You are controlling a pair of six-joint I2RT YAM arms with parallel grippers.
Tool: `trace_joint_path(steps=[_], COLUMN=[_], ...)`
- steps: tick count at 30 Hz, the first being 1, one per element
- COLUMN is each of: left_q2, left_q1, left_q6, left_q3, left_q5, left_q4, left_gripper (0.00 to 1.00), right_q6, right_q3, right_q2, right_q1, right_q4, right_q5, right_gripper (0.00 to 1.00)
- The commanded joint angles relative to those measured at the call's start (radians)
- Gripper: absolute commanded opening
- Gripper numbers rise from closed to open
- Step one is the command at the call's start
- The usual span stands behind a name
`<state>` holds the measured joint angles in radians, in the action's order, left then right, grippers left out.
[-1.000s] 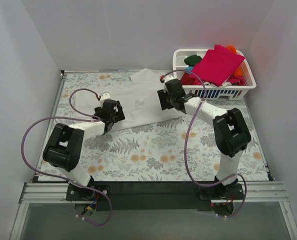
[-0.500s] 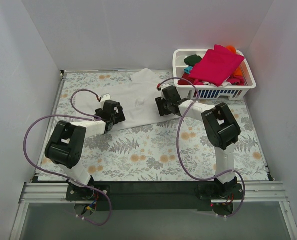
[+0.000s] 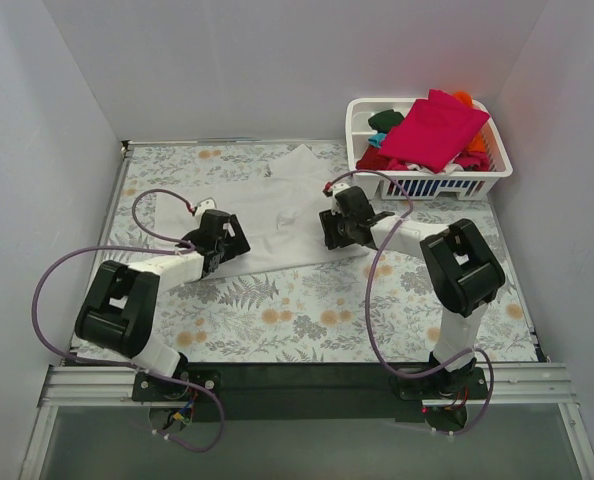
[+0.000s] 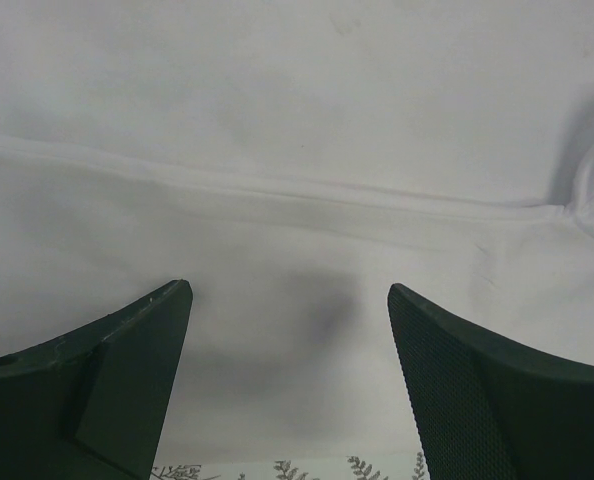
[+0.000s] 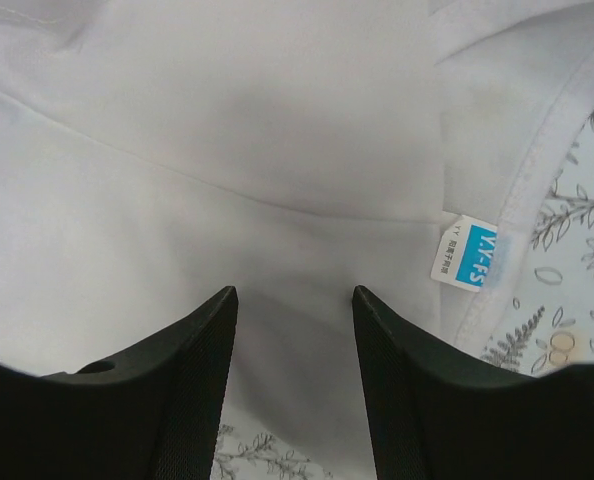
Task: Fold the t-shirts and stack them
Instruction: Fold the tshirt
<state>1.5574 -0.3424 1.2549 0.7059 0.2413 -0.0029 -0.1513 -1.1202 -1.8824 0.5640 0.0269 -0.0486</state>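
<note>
Left claw [image 4: 289, 290] and right claw [image 5: 295, 292] stand open over the near edge of the white t-shirt [image 3: 277, 220], apparently poised to pinch it.

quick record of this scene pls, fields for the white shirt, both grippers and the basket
white t-shirt: spread on the table, some wrinkles
left gripper: open, low over the shirt's near edge
right gripper: open, over the shirt beside its label
basket: far right corner, heaped with coloured shirts, magenta shirt on top
</note>
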Motion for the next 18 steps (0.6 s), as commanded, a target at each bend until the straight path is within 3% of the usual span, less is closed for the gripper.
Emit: trace_joint_path(steps=[1, 10, 18], left_q2=[-0.028, -0.225, -0.385], left_q1=[-0.004, -0.006, -0.009], left_q6=[0.060, 0.101, 0.100], left_q3=[-0.054, -0.163, -0.086], left_q5=[-0.103, -0.116, -0.079], left_q4=[-0.155, -0.232, -0.253], left_gripper=[0.74, 0.74, 0.75], right_q6=[-0.025, -0.019, -0.016], right_q3=[0.100, 0.212, 0.070], right_q2=[0.025, 0.141, 0.232], right_q1=[0.011, 0.020, 0.024], right_q4=[0.179, 0.211, 0.237], right_q5=[0.029, 0.085, 0.056], right_gripper=[0.45, 0.45, 0.46])
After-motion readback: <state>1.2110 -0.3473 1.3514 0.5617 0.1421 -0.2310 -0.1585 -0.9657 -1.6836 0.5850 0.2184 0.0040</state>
